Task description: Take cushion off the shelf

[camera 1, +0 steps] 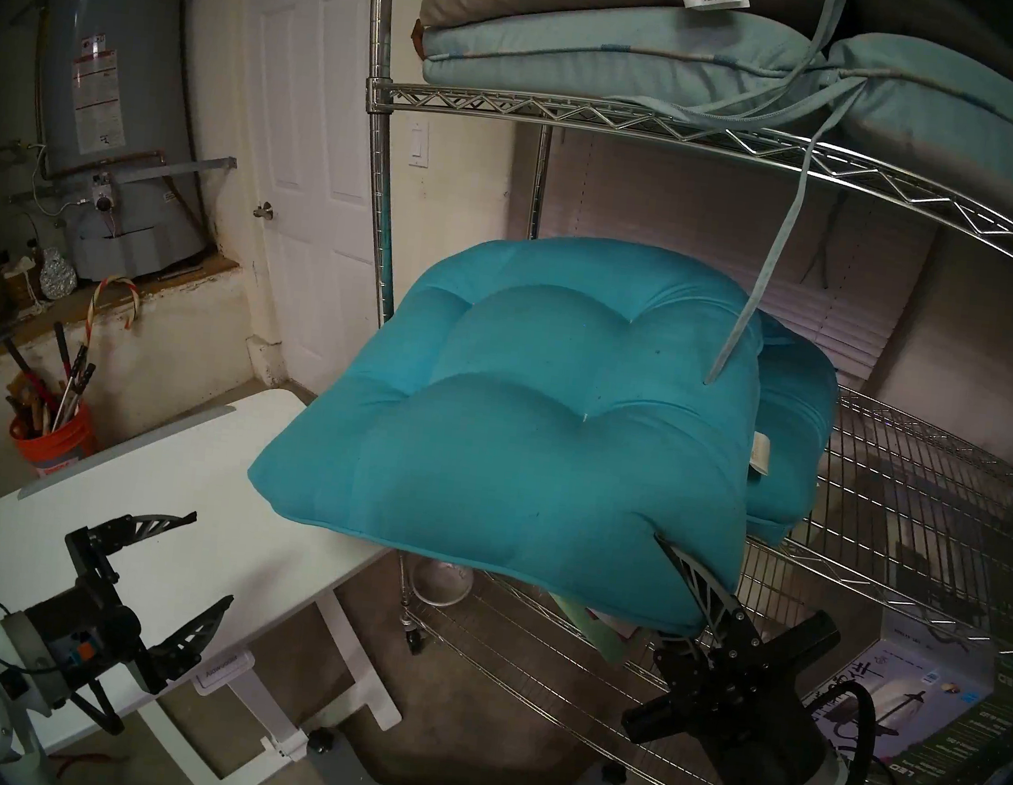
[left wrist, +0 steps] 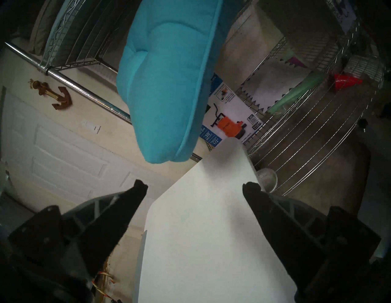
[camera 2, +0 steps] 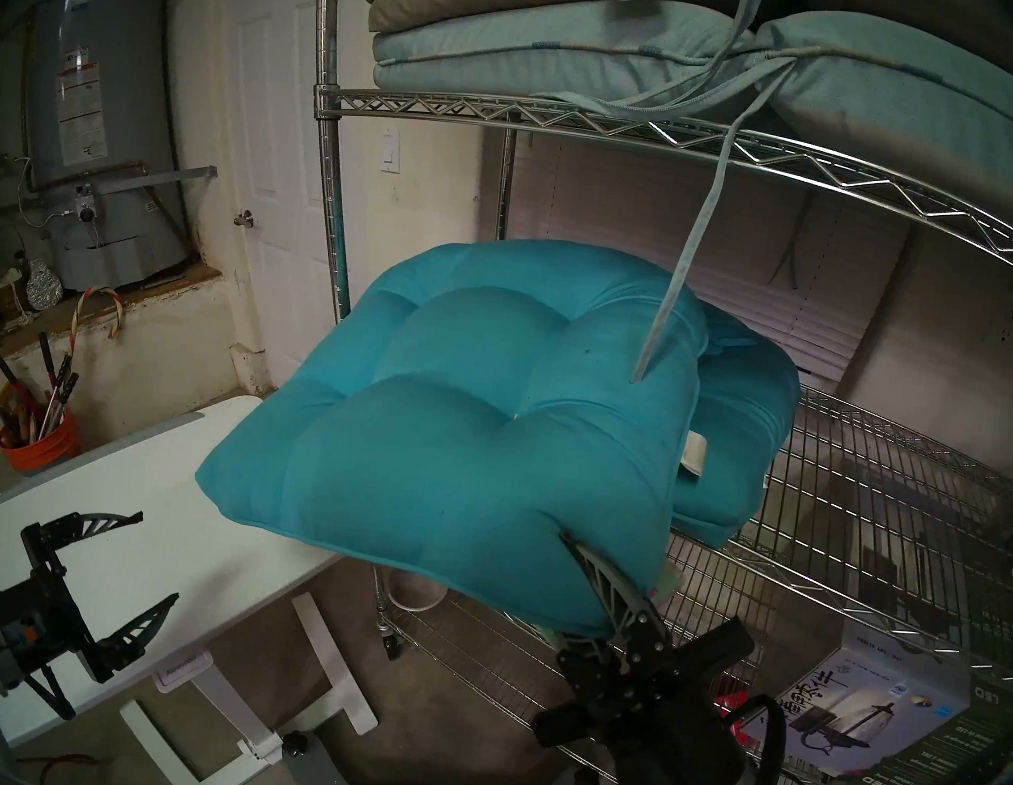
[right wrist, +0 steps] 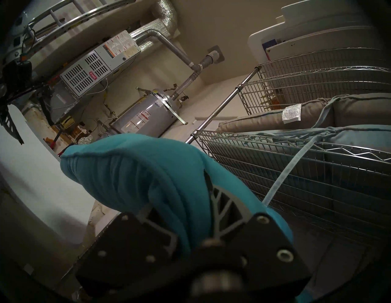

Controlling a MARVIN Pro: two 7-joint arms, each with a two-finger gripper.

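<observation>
Jaws on my left gripper (camera 1: 212,557) were spread wide with nothing between them, hovering over the little white table (camera 1: 263,550). To the right, the teal cushion (camera 1: 527,409) was up in the air, tilted, its low corner hanging over the table edge and its near corner pinched tight by my right gripper (camera 1: 681,578). Behind it a second teal cushion (camera 1: 795,413) sat on the wire shelf (camera 1: 920,463), with paler cushions (camera 1: 589,54) stacked on the tier above.
</observation>
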